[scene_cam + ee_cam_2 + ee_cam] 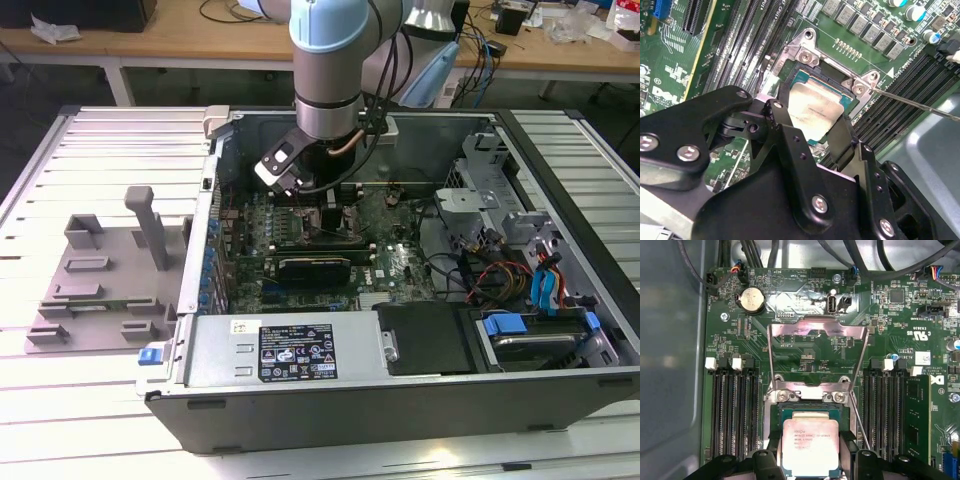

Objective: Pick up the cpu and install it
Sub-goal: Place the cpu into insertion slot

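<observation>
The cpu [810,447], a flat square chip with a shiny silver top, sits between my gripper's [810,452] two black fingers. It hangs over the motherboard socket [805,412], a little off its centre and overlapping its near edge. In the second wrist view the cpu [815,110] lies tilted above the socket [807,75], with my gripper [810,117] shut on its two side edges. The socket's metal load plate [817,332] stands flipped open behind it. In the exterior view the arm's wrist [320,170] reaches down into the open computer case [215,200].
Black memory slots [735,410] flank the socket on both sides. A thin retention lever [920,102] sticks out beside it. A grey plastic tray [100,280] lies on the table at the exterior view's left. Power supply [290,350], drive cages and cables [500,270] fill the case.
</observation>
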Robot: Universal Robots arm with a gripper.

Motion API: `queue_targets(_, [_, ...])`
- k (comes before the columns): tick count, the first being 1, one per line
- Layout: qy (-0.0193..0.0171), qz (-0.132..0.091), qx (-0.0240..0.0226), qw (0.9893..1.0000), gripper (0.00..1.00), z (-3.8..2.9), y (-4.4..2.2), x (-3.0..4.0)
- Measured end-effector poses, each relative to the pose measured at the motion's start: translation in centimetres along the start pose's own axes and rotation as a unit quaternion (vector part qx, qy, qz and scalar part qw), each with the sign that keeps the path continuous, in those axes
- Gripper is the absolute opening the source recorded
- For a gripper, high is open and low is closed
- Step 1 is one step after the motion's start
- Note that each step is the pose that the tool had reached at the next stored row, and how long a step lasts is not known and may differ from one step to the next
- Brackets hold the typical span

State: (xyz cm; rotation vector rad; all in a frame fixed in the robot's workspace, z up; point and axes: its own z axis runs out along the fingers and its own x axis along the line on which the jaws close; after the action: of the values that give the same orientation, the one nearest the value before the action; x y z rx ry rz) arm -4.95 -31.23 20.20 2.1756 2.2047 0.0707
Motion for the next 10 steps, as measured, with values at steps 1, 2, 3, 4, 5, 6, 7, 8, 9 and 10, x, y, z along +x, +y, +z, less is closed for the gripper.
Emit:
queue_targets(1, [0.0,-0.001,0.0,1.0,0.55,0.01,0.0,0.0])
queue_targets(2, [0.0002,-0.002,-0.0001,1.0,0.55,0.06,0.0,0.0])
queue_targets(3, [0.0002,-0.002,0.0,1.0,0.55,0.09,-0.01,0.0])
queue_targets(4, [0.0001,-0.002,0.0,1.0,0.55,0.1,-0.01,0.0])
queue_targets(5, [0.0001,-0.003,0.0001,1.0,0.55,0.1,-0.01,0.0])
queue_targets(6, [0.0004,-0.003,-0.0001,1.0,0.55,0.21,-0.02,0.01])
queue_targets(7, [0.0002,-0.003,0.0,1.0,0.55,0.27,-0.03,0.0])
queue_targets(8, [0.0,-0.003,0.0001,1.0,0.55,0.3,-0.03,0.0])
queue_targets(9, [0.0001,-0.003,0.0,1.0,0.55,0.31,-0.03,0.0])
queue_targets(10, [0.0002,-0.002,0.0,1.0,0.55,0.32,-0.01,0.0])
